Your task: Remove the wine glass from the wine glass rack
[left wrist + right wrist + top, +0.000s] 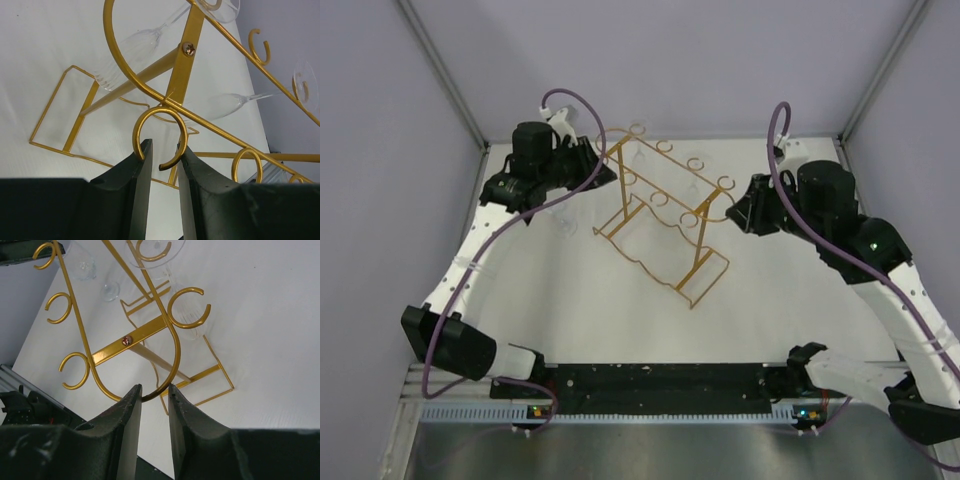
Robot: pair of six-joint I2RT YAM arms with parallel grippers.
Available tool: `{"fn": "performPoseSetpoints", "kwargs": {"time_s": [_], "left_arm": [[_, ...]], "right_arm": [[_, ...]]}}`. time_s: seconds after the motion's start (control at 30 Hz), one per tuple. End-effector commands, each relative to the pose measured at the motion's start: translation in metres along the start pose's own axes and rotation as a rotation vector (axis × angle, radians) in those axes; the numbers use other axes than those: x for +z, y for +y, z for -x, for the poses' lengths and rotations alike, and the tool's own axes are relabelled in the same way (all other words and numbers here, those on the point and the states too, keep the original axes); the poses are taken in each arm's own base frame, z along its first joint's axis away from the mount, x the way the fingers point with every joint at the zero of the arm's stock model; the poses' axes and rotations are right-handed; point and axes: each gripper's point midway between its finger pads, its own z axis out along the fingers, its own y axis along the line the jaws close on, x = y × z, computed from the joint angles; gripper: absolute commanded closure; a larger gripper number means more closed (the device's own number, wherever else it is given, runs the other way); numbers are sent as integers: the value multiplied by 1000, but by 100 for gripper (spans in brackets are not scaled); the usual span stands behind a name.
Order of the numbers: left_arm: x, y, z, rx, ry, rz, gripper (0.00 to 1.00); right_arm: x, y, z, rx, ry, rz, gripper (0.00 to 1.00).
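The gold wire wine glass rack point(704, 230) stands slantwise in the middle of the table. Clear wine glasses hang bowl-down from its rails, one point(127, 52) close to my left gripper and another point(190, 315) below a curled loop in the right wrist view. My left gripper point(603, 165) is at the rack's far left end, its jaws point(164, 150) partly open around a curled loop point(145, 117). At the right end, my right gripper point(732, 208) has its jaws point(155, 390) a little apart, and the rounded bend of a rail point(172, 370) lies across the fingertips.
The white table point(790, 300) is walled by grey panels at the back and both sides. A faint clear glass point(565, 225) shows on the table below the left gripper. Both arms' bases sit on the black strip point(650, 380) at the near edge.
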Motion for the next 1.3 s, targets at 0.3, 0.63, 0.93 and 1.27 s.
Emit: {"fn": "performPoseSetpoints", "kwargs": {"time_s": [0.3, 0.63, 0.93, 1.27], "left_arm": [[15, -4, 30, 39, -42, -29, 69], [28, 1, 41, 44, -25, -28, 68], [47, -3, 46, 32, 12, -78, 71], [55, -4, 50, 32, 17, -91, 71]], "right_arm": [[10, 23, -10, 16, 14, 63, 71], [17, 38, -17, 14, 36, 102, 69], [25, 54, -25, -4, 64, 134, 68], [33, 78, -32, -35, 95, 184, 67]]}}
